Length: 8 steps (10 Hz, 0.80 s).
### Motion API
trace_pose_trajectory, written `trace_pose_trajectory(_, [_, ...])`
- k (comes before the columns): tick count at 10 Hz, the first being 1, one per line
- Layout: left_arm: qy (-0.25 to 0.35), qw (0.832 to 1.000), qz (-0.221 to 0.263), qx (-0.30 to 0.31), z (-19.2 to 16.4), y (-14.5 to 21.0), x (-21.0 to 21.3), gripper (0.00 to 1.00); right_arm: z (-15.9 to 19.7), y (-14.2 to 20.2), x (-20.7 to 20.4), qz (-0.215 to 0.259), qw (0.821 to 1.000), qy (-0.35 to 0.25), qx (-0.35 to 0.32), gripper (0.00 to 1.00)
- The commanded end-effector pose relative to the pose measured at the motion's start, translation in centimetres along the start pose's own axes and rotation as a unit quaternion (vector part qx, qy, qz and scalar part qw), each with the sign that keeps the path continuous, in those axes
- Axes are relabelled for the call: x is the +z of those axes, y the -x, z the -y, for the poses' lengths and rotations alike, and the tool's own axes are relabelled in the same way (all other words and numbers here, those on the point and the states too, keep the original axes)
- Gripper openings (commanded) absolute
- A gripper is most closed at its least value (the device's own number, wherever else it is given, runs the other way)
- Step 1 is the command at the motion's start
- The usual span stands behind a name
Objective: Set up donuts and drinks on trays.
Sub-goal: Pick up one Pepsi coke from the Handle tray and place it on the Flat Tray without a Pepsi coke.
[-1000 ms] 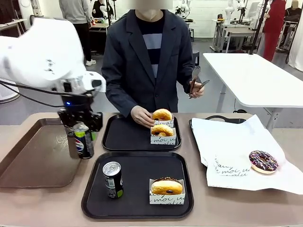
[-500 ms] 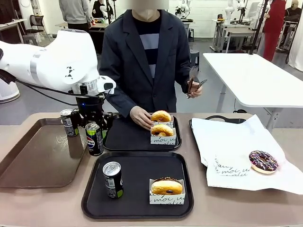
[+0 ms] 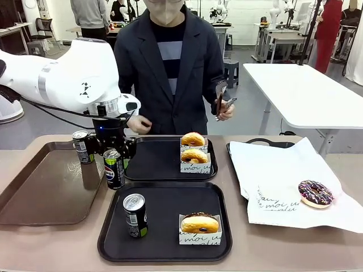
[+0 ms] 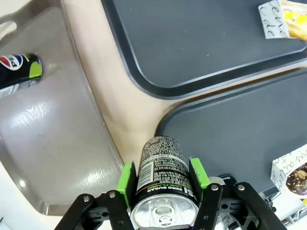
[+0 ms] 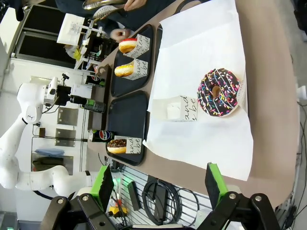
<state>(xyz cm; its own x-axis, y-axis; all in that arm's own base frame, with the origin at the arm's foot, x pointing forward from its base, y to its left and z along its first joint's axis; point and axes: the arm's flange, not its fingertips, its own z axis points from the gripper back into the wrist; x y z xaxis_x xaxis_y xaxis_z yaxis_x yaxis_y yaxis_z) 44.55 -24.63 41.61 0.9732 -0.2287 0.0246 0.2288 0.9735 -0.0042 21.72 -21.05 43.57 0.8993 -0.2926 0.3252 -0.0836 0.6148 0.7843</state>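
Left gripper [image 3: 113,154]: front view; my pads are clamped on a can [image 3: 114,168], upright over the gap where the brown tray [image 3: 39,187], far tray [image 3: 159,164] and near tray [image 3: 170,204] meet. I cannot tell if its base clears the table [image 3: 238,195].
Far tray: two sleeved donuts [image 3: 194,148], no drink; I judge this can belongs there.
Near tray: second can [image 3: 135,215] and iced donut [image 3: 199,223]; looks complete.
Person: one hand [image 3: 138,123] just behind the far tray, tongs [image 3: 224,101] in the other.
Risk: the can's base catches the far tray's raised rim and tips in my grip, or I meet that hand.
Left wrist view: can [image 4: 162,165] sits square between my green pads [image 4: 127,178]; third can [image 4: 19,72] on the brown tray.
Right gripper [image 5: 156,187]: right wrist view; jaws wide apart, nothing between them, sprinkled donut [image 5: 219,92] on white paper [image 5: 201,52] well ahead.
Surface: smooth tan tabletop; slick black trays where a can might slide.
Room: open lab, white tables, people farther off.
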Motion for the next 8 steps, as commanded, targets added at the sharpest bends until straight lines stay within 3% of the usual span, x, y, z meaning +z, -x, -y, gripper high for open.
trace_pose_trajectory(1, [0.022,0.999,0.023,0.0,2.2,-3.0,0.8,0.57,0.1,-0.3,-0.2,0.012,1.0,-0.018,0.009,1.0])
trace_pose_trajectory(4, [0.028,0.999,0.043,-0.005,4.7,-7.5,0.9,0.57,0.1,-0.3,-0.2,0.012,1.0,-0.018,0.009,1.0])
trace_pose_trajectory(8, [0.035,0.999,0.017,0.002,4.7,-10.9,-3.9,0.57,0.1,-0.3,-0.2,0.012,1.0,-0.018,0.009,1.0])
